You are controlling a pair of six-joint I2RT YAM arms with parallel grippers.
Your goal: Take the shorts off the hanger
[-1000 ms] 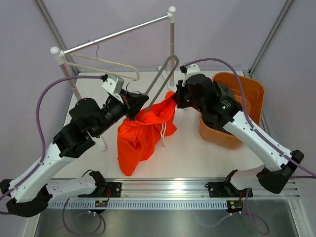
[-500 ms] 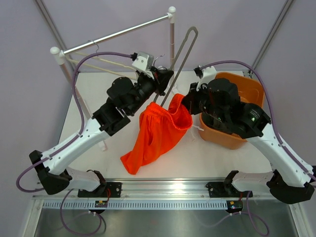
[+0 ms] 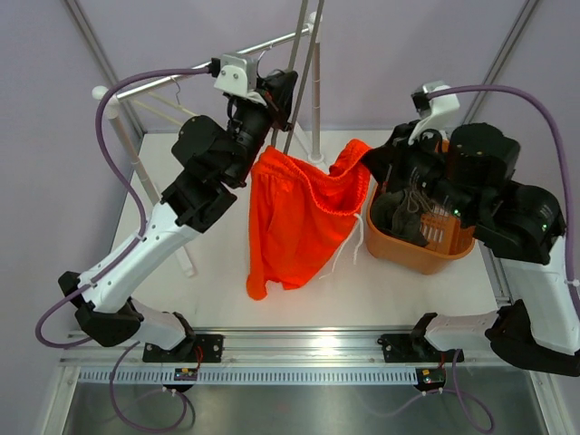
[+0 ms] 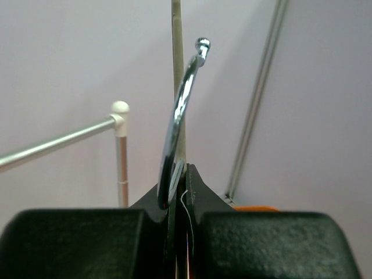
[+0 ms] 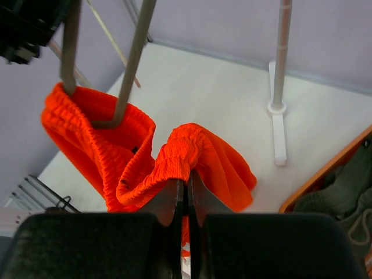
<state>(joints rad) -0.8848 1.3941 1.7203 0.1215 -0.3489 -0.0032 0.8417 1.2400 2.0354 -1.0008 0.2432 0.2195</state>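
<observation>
**Shorts.** The bright orange soft fabric shorts (image 3: pixel 304 213) hang in the air over the white table (image 3: pixel 217 281). The gathered waistband is uppermost and stretched between the two arms. The legs droop toward the tabletop, and the white drawstring (image 3: pixel 349 252) dangles on the right side. Cannot tell whether the lowest hem touches the table.

**Hanger.** The thin dark grey triangular hanger (image 5: pixel 132 64) stands steeply, its bars running up out of the top view. Its lower corner sits inside the waistband at the left end, with fabric looped round it. The shorts are not yet off.

**Left gripper** (image 4: pixel 181 177). The fingers are together, clamped on the hanger at the base of its metal wire hook (image 4: pixel 181 99). The hook curves up beyond the fingertips.

**Right gripper** (image 5: pixel 187 185). The fingers are pressed together on a fold of the waistband, at the end away from the hanger corner. It is held above the near rim of the orange plastic basket (image 3: pixel 408 258), which contains dark grey clothing (image 3: pixel 403 217).

**Behind.** A metal rail on white posts (image 4: pixel 58 142).
</observation>
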